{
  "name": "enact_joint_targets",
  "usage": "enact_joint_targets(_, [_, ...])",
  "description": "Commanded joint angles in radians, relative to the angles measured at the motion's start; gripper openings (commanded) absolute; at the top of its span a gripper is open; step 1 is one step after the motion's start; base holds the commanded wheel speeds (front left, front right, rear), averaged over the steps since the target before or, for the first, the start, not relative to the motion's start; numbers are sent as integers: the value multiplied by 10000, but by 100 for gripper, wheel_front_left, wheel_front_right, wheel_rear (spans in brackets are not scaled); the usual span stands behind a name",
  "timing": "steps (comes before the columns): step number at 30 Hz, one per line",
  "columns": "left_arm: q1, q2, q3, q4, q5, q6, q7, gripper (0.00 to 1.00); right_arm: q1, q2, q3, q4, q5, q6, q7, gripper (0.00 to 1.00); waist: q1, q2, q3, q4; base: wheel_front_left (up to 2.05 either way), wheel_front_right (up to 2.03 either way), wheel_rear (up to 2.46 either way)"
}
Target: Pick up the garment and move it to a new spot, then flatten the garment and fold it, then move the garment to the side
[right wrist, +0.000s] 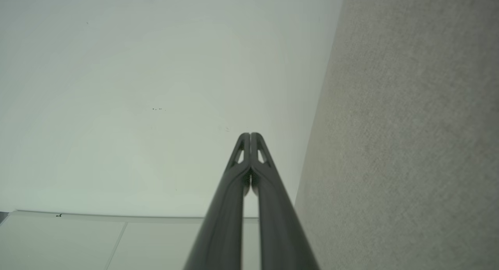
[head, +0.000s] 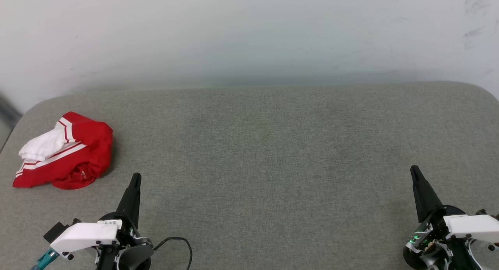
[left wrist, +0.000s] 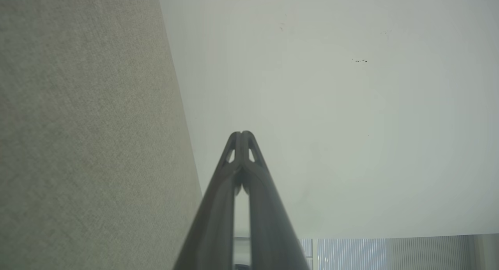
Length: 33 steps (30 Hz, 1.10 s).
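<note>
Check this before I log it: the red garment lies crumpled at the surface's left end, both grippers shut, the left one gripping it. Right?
No: the head view shows the left gripper shut on nothing, clear of the garment. The rest stands, right gripper shut too.

garment (head: 89,145) bunched, front hidden within folds

Readable text: none. A white sticker (head: 112,223) on the left arm's cover (head: 84,235) is showing dark print, possibly a code, too small to read. The red shirt (head: 89,145) is showing a tiny white mark, unreadable.
</note>
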<state>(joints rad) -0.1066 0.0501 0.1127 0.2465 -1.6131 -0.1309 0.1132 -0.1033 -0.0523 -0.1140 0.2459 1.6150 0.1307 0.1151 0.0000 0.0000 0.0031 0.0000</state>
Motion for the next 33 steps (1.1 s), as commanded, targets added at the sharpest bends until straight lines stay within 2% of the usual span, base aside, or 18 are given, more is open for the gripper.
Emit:
enact_joint_targets(1, [-68, 1, 29, -11, 0, -16, 43, 0, -128, 31, 5, 4, -44, 0, 3, 0, 0, 0, 0, 0, 0, 0, 0])
enact_joint_targets(2, [-68, 1, 30, -11, 0, -16, 43, 0, -128, 31, 6, 4, -44, 0, 3, 0, 0, 0, 0, 0, 0, 0, 0])
enact_joint_targets(3, [0, 0, 4, 0, 0, 2, 0, 100, 0, 0, 2, 0, 0, 0, 0, 100, 0, 0, 0, 0, 0, 0, 0])
enact_joint_targets(12, [215, -13, -21, -118, 191, 2, -374, 100, 191, 3, 64, 55, -221, 0, -361, 100, 0, 0, 9, 2, 0, 0, 0])
enact_joint_targets(16, [232, -12, 214, -159, 788, 15, -568, 100, 225, 4, -38, -95, -982, 0, -556, 100, 0, 0, 16, 6, 0, 0, 0])
enact_joint_targets(23, [224, -9, 371, -699, 2451, 418, -888, 100, 297, 5, -187, -653, -2586, 0, -880, 100, 0, 0, 37, 21, 0, 0, 0])
enact_joint_targets(33, [446, -6, -218, -1445, 4903, 1117, -1304, 100, 469, 7, 202, -1472, -5261, 0, -1301, 100, 0, 0, 61, 50, 0, 0, 0])
